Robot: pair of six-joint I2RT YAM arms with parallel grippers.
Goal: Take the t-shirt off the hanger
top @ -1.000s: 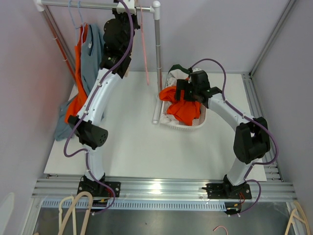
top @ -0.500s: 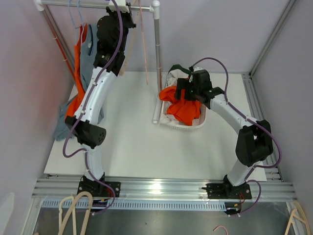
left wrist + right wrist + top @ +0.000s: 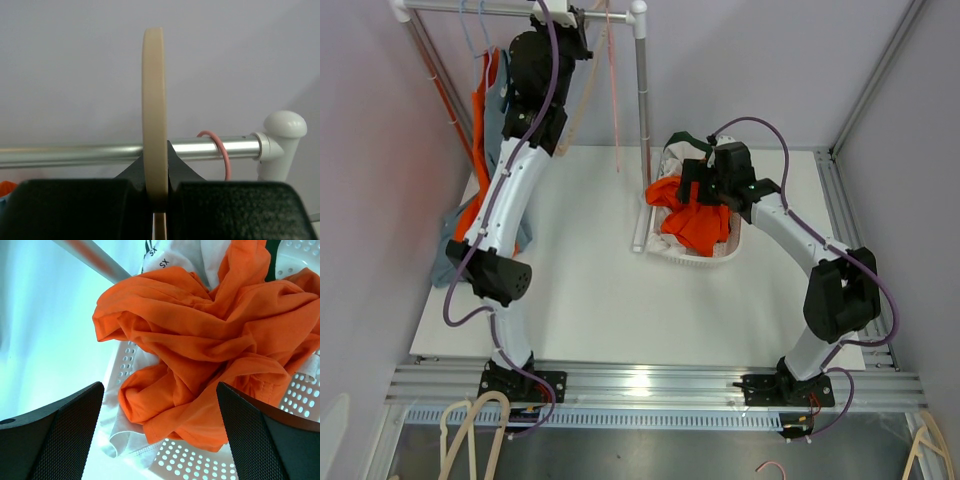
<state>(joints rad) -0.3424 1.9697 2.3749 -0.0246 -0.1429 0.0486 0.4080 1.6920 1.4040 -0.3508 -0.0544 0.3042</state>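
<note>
Up at the rack's rail [image 3: 70,155], your left gripper [image 3: 159,200] is clamped on a cream hanger [image 3: 153,100], which stands edge-on between the black fingers, rising in front of the rail. Just to its right, a pink hanger [image 3: 220,150] hooks over the same rail. Over the white basket [image 3: 300,390], your right gripper [image 3: 159,390] hangs with its jaws spread wide, gripping nothing. An orange t-shirt [image 3: 200,335] lies crumpled in that basket, on top of some white cloth [image 3: 122,437]. At the rack's left end, you can see an orange shirt [image 3: 480,105] and a grey-blue shirt [image 3: 444,262] hanging down beside your left arm [image 3: 510,200], their lower ends reaching the table [image 3: 590,290] at its left edge.
</note>
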